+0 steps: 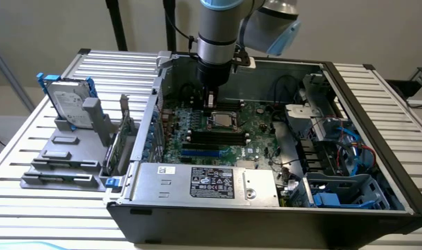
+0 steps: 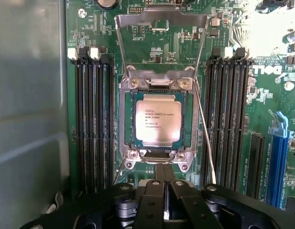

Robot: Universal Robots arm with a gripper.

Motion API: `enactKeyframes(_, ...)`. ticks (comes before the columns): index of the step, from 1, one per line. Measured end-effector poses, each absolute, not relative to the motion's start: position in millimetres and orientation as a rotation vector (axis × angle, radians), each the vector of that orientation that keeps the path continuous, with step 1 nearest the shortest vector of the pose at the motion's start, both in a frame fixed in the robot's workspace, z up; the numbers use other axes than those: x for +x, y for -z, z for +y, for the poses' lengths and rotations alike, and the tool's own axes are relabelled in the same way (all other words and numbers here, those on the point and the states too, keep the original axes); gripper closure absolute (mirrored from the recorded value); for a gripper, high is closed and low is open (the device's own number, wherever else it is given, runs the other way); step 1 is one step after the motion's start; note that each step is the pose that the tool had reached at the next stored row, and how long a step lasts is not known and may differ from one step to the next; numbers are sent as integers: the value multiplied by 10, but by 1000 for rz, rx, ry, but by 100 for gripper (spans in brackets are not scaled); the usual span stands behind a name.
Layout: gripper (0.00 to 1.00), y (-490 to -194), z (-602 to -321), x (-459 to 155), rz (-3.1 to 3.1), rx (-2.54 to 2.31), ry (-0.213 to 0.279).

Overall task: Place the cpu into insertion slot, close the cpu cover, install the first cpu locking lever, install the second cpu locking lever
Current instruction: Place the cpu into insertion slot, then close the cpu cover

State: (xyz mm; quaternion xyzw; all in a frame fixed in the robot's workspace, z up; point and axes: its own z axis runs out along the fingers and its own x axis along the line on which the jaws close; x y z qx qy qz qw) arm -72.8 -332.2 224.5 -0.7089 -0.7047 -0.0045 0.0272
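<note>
The gripper [image 2: 164, 168] has its fingers pressed together, empty, just beside the insertion slot [image 2: 128, 119], where the cpu [image 2: 158, 119] lies seated. The cpu cover [image 2: 138, 19] stands raised. Pushed down crooked, it could catch the loose locking lever [image 2: 204, 133] or nudge the cpu.

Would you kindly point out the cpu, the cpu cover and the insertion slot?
cpu [image 2: 158, 119], wrist view, centre of silvery face
cpu cover [image 2: 138, 18], wrist view, end bar of opened frame
insertion slot [image 2: 138, 82], wrist view, metal rim beside chip
</note>
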Motion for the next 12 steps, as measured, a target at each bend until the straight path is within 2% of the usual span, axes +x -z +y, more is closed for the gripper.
enactKeyframes(12,89,-2245,-3322,-728,-2177,-2189,14)
